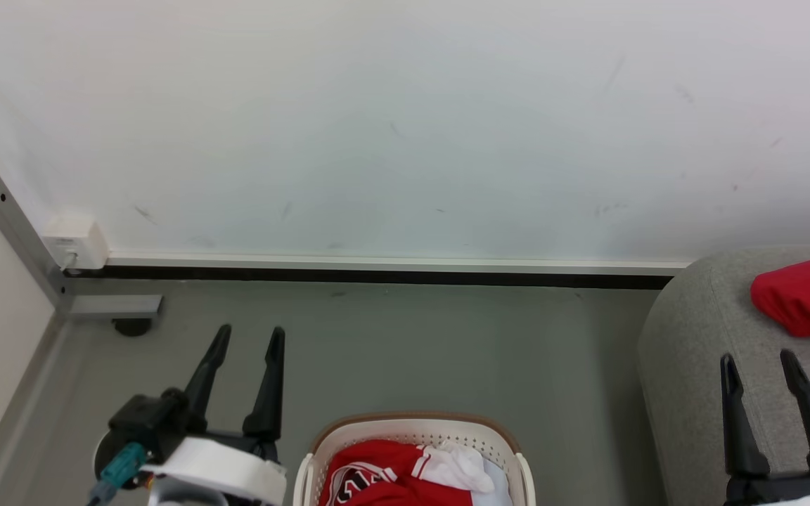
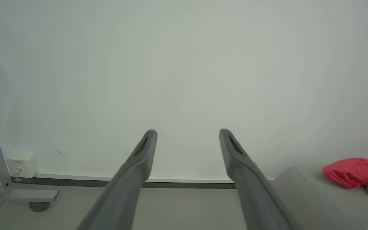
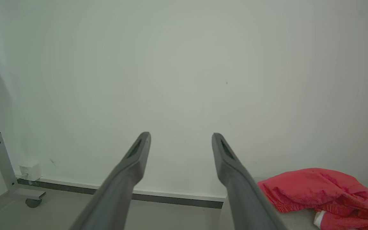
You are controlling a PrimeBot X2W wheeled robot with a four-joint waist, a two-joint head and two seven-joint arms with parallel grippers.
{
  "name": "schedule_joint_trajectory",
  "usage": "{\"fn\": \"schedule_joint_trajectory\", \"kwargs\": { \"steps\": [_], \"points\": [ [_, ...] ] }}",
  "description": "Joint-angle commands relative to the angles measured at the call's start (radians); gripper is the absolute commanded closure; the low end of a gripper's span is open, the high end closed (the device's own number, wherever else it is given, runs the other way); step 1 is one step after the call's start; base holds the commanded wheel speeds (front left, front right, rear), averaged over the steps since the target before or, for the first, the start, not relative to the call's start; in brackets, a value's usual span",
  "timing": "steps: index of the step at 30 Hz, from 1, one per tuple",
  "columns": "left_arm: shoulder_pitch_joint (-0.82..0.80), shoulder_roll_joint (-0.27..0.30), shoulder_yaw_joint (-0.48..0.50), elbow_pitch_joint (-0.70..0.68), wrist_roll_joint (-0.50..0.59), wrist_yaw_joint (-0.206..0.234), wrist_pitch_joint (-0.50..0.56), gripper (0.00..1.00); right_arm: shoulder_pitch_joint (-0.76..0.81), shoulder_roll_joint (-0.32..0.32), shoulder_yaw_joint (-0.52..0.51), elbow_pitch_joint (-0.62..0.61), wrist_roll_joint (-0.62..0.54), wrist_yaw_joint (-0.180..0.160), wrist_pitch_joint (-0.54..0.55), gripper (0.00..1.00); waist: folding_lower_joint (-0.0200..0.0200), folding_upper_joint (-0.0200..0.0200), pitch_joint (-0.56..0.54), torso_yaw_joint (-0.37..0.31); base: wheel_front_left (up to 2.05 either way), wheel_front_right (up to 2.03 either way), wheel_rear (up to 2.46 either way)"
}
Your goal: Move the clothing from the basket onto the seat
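Wall: a plain white wall (image 1: 405, 126) is standing behind everything, with a dark strip (image 1: 377, 275) running along its bottom.
Floor: the grey floor (image 1: 405, 351) is lying between the wall and the robot.
Wall box: a small white box (image 1: 76, 242) is sitting low on the wall at the left, beside a grey metal post (image 1: 11, 218).
Basket: the cream basket (image 1: 415, 424) with a brown rim is sitting on the floor at the bottom middle, between the two grippers.
Clothing in basket: a red jersey (image 1: 377, 474) with white trim is lying bunched inside it, touching a white cloth (image 1: 458, 465).
Seat: the big grey seat (image 1: 693, 330) is sitting at the right, near the basket but apart from it.
Clothing on seat: another red piece (image 1: 809, 295) is lying crumpled on top of the seat.
Left gripper: the left gripper (image 1: 250, 334) is hovering over the floor left of the basket, fingers spread wide, holding nothing.
Right gripper: the right gripper (image 1: 759, 360) is hovering over the seat's near side, close to the red piece but not touching it, fingers spread wide, holding nothing.
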Motion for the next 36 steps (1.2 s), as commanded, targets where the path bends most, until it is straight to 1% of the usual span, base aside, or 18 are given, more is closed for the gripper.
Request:
{"fn": "schedule_joint_trajectory", "kwargs": {
  "steps": [1, 3, 7, 16, 36],
  "points": [
    [0.027, -0.006, 0.016, -0.005, 0.019, -0.007, 0.0, 0.0, 0.027, 0.011, -0.007, -0.001, -0.001, -0.002, -0.007, 0.0, 0.0002, 0.0, 0.0, 0.002, 0.0, 0.0, 0.0],
    [0.048, -0.023, 0.039, -0.012, 0.044, -0.018, 0.0, 0.0, 0.056, 0.024, 0.002, 0.007, -0.011, -0.002, -0.013, 0.0, 0.0002, 0.0, 0.001, 0.004, 0.0, 0.0, 0.0],
    [0.083, -0.046, 0.071, -0.002, 0.085, -0.038, -0.001, 0.0, 0.081, 0.041, -0.013, 0.016, -0.02, -0.002, -0.014, 0.0, 0.0002, 0.0, 0.004, 0.003, 0.0, 0.0, 0.0],
    [0.085, -0.077, 0.104, 0.019, 0.13, -0.066, 0.0, 0.0, 0.064, 0.06, -0.016, 0.006, -0.026, -0.002, -0.015, 0.0, 0.0002, 0.0, 0.005, -0.003, 0.0, 0.0, 0.0],
    [0.073, -0.093, 0.121, 0.025, 0.161, -0.077, 0.0, 0.0, 0.05, 0.064, -0.002, -0.001, -0.013, -0.002, -0.015, 0.0, 0.0002, 0.0, 0.012, -0.016, 0.0, 0.0, 0.0]
  ]
}}
